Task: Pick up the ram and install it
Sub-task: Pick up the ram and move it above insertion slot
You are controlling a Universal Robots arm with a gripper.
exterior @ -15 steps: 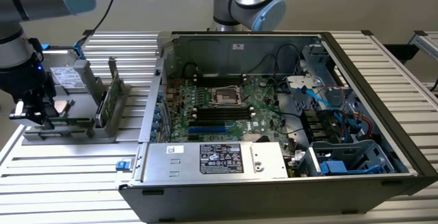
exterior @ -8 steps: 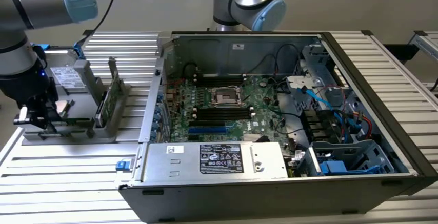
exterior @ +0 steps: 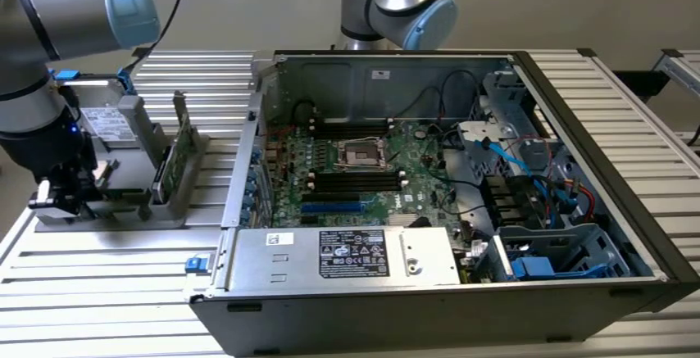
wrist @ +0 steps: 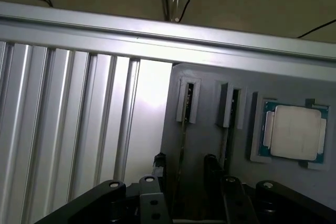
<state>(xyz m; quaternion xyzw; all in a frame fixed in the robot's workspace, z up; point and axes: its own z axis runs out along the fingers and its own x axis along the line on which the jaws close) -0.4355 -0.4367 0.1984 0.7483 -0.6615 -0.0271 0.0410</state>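
Gripper: both black fingers spread apart, nothing clamped between them. Gap clear.

Ram: seen edge-on as a thin dark line, standing in the grey holder just beyond the fingertips. It ran in line with the gap, nearer one finger than the other. Could not tell whether the tips had reached down to its level; no contact seen. Its far end sat in an upright end guide.

Second stick: parallel to the ram, outside the gap, past the other finger, in its own guide.

Processor: square, silver, flat in a recess of the same holder, farther out on the second stick's side, well clear of both fingers.

Table: ribbed aluminium slats on the opposite side of the fingers, running under the holder.

Exterior view: the gripper hung over the holder's near end. Open case well apart on the table, toward the exterior view's right. Motherboard lay inside, with black memory slots beside the socket. Another arm stood behind the case.
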